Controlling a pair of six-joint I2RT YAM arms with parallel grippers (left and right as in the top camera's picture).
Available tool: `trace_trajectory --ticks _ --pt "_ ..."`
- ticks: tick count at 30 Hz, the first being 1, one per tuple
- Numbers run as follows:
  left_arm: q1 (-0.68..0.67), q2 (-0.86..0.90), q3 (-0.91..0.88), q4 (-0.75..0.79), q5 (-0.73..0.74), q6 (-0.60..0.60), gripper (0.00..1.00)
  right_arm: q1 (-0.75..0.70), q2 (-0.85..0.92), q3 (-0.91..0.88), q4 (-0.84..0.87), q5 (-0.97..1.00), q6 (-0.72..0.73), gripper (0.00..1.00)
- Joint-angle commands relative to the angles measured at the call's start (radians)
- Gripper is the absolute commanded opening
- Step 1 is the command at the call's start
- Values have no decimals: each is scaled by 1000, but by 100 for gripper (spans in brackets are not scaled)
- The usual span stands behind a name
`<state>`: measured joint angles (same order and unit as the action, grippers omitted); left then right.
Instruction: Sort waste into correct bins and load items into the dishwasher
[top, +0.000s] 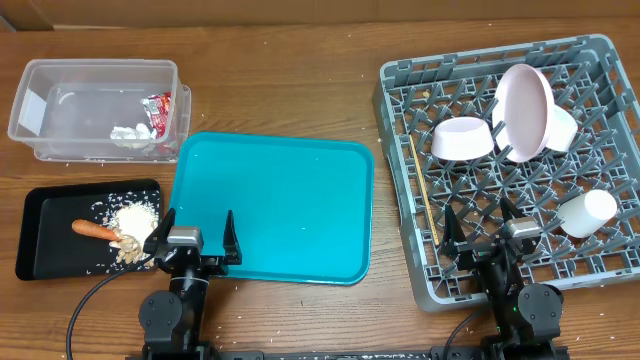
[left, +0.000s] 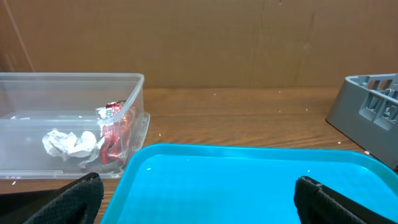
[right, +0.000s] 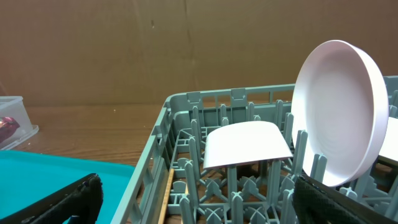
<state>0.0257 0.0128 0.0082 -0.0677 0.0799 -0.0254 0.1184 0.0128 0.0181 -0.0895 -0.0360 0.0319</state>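
The clear tub (top: 90, 75) holds the red wrapper (top: 160, 110) and white tissue (top: 128, 133); both show in the left wrist view (left: 115, 127). The black tray (top: 45, 250) holds the carrot (top: 95, 229) and beige scraps (top: 135, 222). The grey rack (top: 400, 90) holds an upturned bowl (top: 462, 138), the upright plate (top: 525, 98), a second bowl (top: 562, 128), the cup (top: 587, 212) and chopsticks (top: 425, 195). My left gripper (top: 198, 228) is open and empty over the teal tray's front edge. My right gripper (top: 478, 225) is open and empty over the rack's front.
A large teal tray (top: 270, 205) lies between the bins and the rack. White crumbs lie scattered around the black tray. A brown cardboard wall (left: 217, 37) stands behind the table. The right wrist view shows the bowl (right: 245, 143) and plate (right: 339, 112).
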Motion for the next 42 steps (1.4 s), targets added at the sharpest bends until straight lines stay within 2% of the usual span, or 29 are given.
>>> trace_trajectory --ticks 1,42 --pt "1 -10 -4 0 22 19 100 -2 -10 -10 8 9 -3 100" --pt "27 -9 -4 0 22 19 100 -2 -10 -10 8 9 -3 100"
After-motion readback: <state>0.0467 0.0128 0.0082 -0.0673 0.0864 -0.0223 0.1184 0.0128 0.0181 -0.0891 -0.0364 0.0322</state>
